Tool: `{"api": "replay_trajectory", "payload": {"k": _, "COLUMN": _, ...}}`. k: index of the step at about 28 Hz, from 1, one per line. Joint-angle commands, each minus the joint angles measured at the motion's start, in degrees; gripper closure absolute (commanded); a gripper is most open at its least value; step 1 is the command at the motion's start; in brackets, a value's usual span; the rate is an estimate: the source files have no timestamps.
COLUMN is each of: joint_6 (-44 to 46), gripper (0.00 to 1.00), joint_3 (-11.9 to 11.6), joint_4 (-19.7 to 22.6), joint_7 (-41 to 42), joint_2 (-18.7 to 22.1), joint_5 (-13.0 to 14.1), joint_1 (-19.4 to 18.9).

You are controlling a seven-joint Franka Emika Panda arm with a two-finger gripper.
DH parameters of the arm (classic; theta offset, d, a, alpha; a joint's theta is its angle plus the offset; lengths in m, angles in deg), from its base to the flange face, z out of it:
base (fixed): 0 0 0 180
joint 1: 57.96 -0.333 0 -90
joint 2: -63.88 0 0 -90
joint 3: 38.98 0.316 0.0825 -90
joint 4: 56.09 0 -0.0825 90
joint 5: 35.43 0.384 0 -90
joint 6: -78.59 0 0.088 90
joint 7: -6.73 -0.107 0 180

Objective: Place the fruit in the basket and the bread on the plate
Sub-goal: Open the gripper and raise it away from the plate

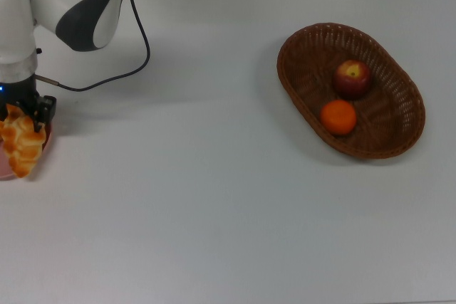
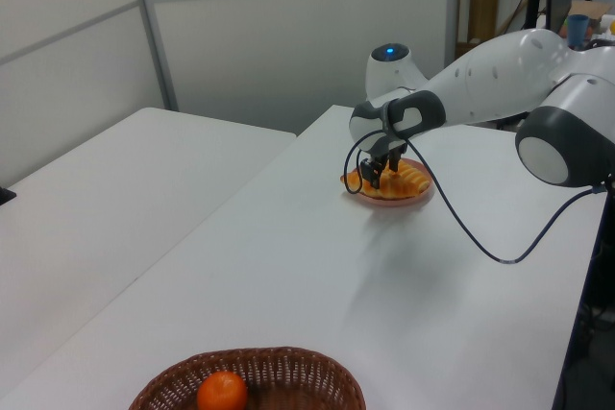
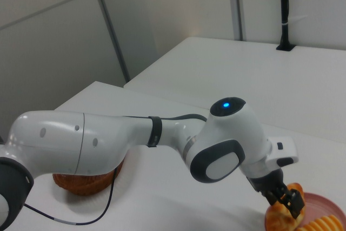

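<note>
risk comes first: the braided bread (image 1: pixel 21 149) lies at the plate's (image 3: pixel 324 208) edge, and in the top view it hangs past the rim toward 5 o'clock, so i judge a careless release or a snag on lifting could tip it onto the table (image 1: pixel 214 197). the gripper (image 2: pixel 376 174) is down on the plate, fingers opening around that pastry. the ridged bread (image 2: pixel 411 180) already lies on the plate beside it. at 3 o'clock in the top view, the basket (image 1: pixel 399 144) holds the apple (image 1: pixel 352 78) and the orange (image 1: pixel 338 117), nearly touching.
</note>
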Motion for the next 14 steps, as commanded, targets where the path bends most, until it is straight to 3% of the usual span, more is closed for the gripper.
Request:
{"api": "replay_trajectory", "payload": {"k": 1, "joint_6": 5.4, "gripper": 0.0, "joint_3": 0.2, "joint_4": 0.3, "joint_7": 0.9, "joint_2": 5.2, "joint_5": -0.7, "joint_1": -0.6}}
{"api": "replay_trajectory", "payload": {"k": 7, "joint_6": 15.1, "gripper": 0.0, "joint_3": -0.2, "joint_4": 0.1, "joint_7": 1.5, "joint_2": 11.8, "joint_5": -1.0, "joint_1": -5.1}}
{"api": "replay_trajectory", "payload": {"k": 14, "joint_6": 32.9, "gripper": 0.0, "joint_3": -3.2, "joint_4": -1.1, "joint_7": -2.4, "joint_2": 17.5, "joint_5": -2.4, "joint_1": -14.9}}
